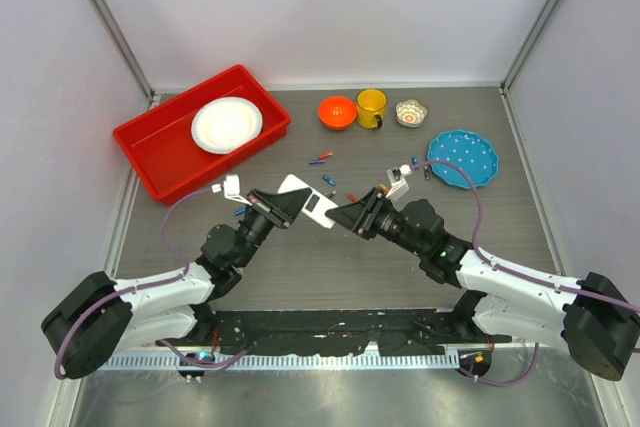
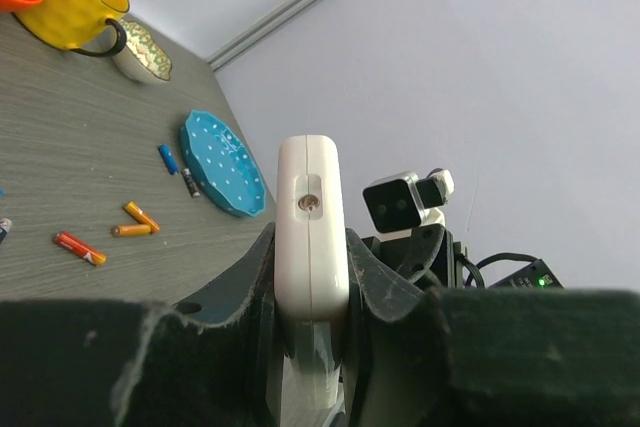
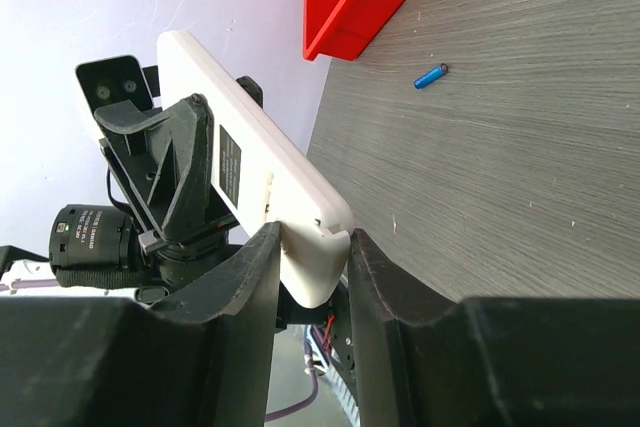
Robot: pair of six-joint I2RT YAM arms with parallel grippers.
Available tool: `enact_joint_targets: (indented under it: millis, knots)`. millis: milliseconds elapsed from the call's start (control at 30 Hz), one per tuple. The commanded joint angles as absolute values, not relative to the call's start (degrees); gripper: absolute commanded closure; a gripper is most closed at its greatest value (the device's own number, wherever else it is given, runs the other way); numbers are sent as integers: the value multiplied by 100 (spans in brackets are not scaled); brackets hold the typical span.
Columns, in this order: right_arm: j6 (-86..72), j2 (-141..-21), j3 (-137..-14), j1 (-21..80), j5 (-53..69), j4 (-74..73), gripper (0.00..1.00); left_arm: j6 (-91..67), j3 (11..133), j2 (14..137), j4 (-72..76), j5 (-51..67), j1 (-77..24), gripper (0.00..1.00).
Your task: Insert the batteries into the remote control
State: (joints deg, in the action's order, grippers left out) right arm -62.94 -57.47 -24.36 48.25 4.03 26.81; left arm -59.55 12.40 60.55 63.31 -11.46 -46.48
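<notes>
The left claw [image 1: 288, 203] is clamped on one end of the remote control [image 1: 308, 199], held up off the desk [image 1: 330, 262]. The right claw [image 1: 354, 215] pinches the opposite end. The batteries [image 1: 320, 158] lie loose just beyond both claws.

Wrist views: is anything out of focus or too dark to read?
Left wrist view: left gripper a dark, blurred mass along the bottom, remote sharp. Right wrist view: right gripper equally dark and soft, remote and blue battery crisp.
</notes>
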Motion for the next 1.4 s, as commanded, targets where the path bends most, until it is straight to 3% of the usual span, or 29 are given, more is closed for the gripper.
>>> enact_joint_targets:
  millis: [0,367,900,1367]
  knots:
    - [-6205,-5529,-2443,4808,352,2725,65,-5739,1195,5959,6513,-1318,-4667,100]
    - [-6179,-5484,-2487,4816,457,2637,62,-5695,1195,6003,6460,-1362,-4658,100]
    - [-6082,-5397,-2610,4808,492,2330,78,-5643,1195,5941,6328,-1441,-4667,100]
    - [-6064,-5124,-2619,4808,641,2224,78,-5572,1160,5862,6258,-1547,-4641,100]
